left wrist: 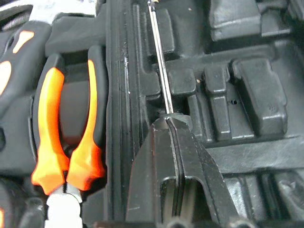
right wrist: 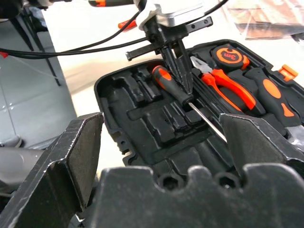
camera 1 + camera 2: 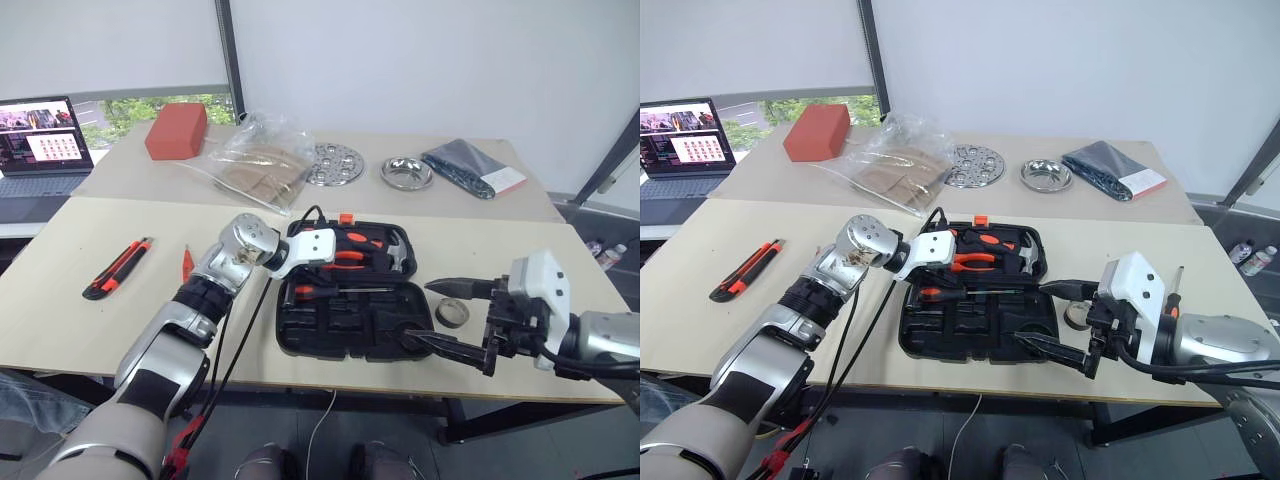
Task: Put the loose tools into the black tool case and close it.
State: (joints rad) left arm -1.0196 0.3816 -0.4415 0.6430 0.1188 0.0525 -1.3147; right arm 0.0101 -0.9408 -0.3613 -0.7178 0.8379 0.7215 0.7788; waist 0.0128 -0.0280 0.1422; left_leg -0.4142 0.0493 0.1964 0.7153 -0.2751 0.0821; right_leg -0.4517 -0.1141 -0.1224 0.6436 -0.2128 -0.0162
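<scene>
The black tool case (image 3: 287, 340) lies open on the near table, with orange-handled pliers (image 3: 350, 257) and a hammer (image 3: 396, 255) in its far half. An orange-and-black screwdriver (image 3: 310, 291) lies in a slot of the near half. My left gripper (image 2: 187, 92) is shut and points down, its tips on the spot where that screwdriver's handle meets the shaft (image 1: 161, 71). Over the case's right end my right gripper (image 3: 440, 316) stands open and empty. The grey tape roll (image 3: 452, 313) lies just right of the case. The utility knife (image 3: 118, 268) and small orange tester screwdriver (image 3: 187, 262) lie at the left.
Left of the far table is a laptop; on the far table are a red box (image 3: 177, 130), a clear plastic bag (image 3: 260, 160), a perforated metal plate (image 3: 335, 163), a steel bowl (image 3: 406, 172) and a dark pouch (image 3: 470, 165). Black cables (image 3: 240, 330) hang from my left arm.
</scene>
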